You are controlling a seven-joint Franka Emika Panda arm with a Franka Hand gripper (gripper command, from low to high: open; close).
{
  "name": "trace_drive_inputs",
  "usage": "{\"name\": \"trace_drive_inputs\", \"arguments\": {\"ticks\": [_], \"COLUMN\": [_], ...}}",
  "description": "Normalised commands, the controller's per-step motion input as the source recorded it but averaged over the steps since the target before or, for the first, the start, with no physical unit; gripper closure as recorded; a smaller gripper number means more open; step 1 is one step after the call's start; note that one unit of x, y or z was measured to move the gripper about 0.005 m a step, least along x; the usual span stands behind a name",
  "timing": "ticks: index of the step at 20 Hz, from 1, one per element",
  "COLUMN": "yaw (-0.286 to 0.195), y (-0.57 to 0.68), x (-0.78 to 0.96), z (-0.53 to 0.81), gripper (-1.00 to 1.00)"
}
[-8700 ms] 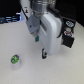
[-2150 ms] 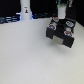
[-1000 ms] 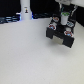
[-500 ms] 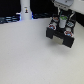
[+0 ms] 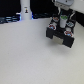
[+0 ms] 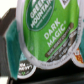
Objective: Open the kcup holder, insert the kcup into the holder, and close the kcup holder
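The gripper (image 5: 63, 18) grasps the kcup (image 6: 46, 34) and holds it directly above the open tray of the kcup holder (image 5: 52, 33). The insert step is in hand; next, I judge, the pod must go down into a free slot.
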Motion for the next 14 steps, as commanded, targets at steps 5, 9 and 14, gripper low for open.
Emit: {"name": "trace_drive_inputs", "arguments": {"ticks": [5, 9, 14], "yaw": [-0.01, -0.005, -0.002], "y": [-0.1, -0.04, -0.07], "x": [-0.1, 0.04, 0.03], "z": [-0.04, -0.2, -0.15], "gripper": [1.0, 1.0, 1.0]}}
